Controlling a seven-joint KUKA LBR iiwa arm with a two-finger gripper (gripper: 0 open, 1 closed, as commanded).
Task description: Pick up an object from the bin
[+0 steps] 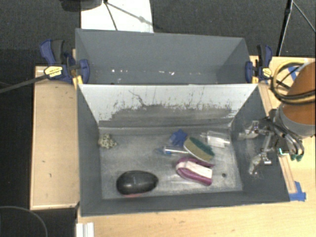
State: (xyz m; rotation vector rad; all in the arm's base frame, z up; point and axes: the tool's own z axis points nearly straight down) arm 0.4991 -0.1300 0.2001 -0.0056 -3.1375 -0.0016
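Hanging above the bin (264, 187) by its right wall, the hand (249, 152) looks spread, grasping nothing. The pink-and-white oblong (195, 172) lies right of the view's centre, its long axis slanting down-right.

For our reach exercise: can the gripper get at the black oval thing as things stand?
Probably yes: the black oval lies alone, with nothing on it or against it. The gripper, far to the right, would have to pass over the purple thing.

You have at least seven things in the bin (163, 105): one black oval (137, 181), one speckled lump (106, 142), one blue piece (177, 137), one light-blue tube, one green brush (199, 149), one clear piece (217, 140), one purple-white piece (194, 172).
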